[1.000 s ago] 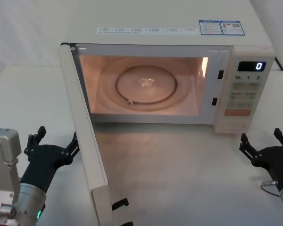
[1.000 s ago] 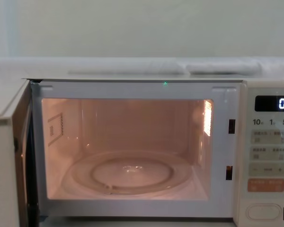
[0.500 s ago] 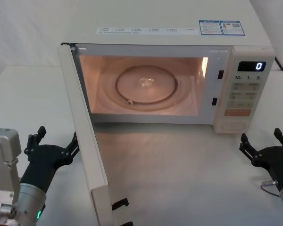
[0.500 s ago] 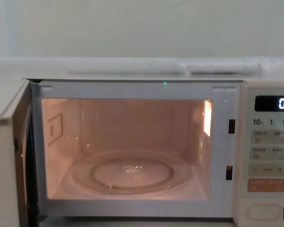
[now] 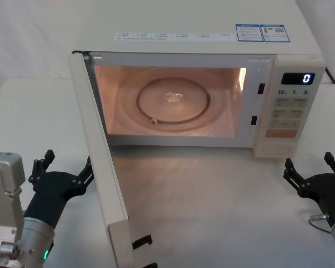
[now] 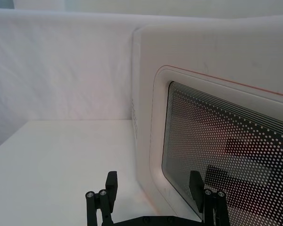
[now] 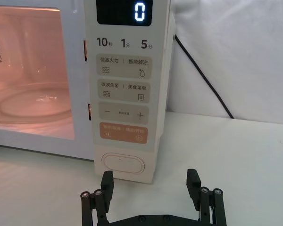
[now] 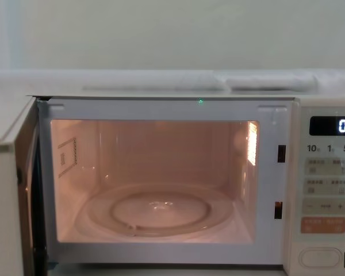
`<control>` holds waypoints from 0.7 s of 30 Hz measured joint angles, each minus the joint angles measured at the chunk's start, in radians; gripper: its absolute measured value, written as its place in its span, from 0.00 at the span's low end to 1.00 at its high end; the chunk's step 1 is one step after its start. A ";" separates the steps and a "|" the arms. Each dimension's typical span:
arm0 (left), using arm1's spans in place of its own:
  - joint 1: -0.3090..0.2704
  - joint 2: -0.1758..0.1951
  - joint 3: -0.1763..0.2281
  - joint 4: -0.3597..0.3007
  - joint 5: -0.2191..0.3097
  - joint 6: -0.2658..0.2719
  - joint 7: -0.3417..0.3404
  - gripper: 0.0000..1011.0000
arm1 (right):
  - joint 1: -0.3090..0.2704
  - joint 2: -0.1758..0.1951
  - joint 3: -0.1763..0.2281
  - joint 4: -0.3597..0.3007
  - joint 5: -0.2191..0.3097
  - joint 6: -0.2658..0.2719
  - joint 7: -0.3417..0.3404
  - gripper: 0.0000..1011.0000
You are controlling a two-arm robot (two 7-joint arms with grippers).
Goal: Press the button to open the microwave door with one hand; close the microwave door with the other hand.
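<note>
The microwave door [image 5: 100, 167] stands wide open, swung out toward me on its left hinge, its edge at the left of the chest view [image 8: 6, 201]. My left gripper [image 5: 66, 164] waits open low at the left, just outside the door's outer face; the left wrist view has the open gripper [image 6: 153, 179] facing the door's dotted window [image 6: 217, 141]. The wide cream button [image 5: 278, 149] sits at the bottom of the control panel. My right gripper [image 5: 310, 164] hangs open at the lower right, a short way in front of the button [image 7: 123, 165] and apart from it.
The lit cavity [image 5: 167, 100] holds a glass turntable [image 8: 158, 210]. The display [image 7: 139, 12] reads 0. Two black latch hooks [image 5: 142, 243] stick out of the door's free edge. A black cable [image 7: 203, 75] runs behind the microwave. White table [image 5: 212, 212] lies between the arms.
</note>
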 joint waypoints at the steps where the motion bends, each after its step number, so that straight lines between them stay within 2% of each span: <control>1: 0.000 0.000 0.000 0.000 0.000 0.000 0.000 0.99 | 0.000 0.000 0.000 0.000 0.000 0.000 0.000 0.99; 10: 0.000 0.000 0.000 0.000 0.000 0.000 0.000 0.96 | 0.000 0.000 0.000 0.000 0.000 0.000 0.000 0.99; 14: 0.000 0.000 0.000 0.000 0.000 0.000 0.000 0.90 | 0.000 0.000 0.000 0.000 0.000 0.000 0.000 0.99; 18: 0.000 0.000 0.000 0.000 0.000 0.000 0.000 0.79 | 0.000 0.000 0.000 0.000 0.000 0.000 0.000 0.99; 19: 0.000 0.000 0.000 0.000 0.000 0.000 0.000 0.73 | 0.000 0.000 0.000 0.000 0.000 0.000 0.000 0.99; 21: 0.000 0.000 0.000 0.000 0.000 0.000 0.000 0.70 | 0.000 0.000 0.000 0.000 0.000 0.000 0.000 0.99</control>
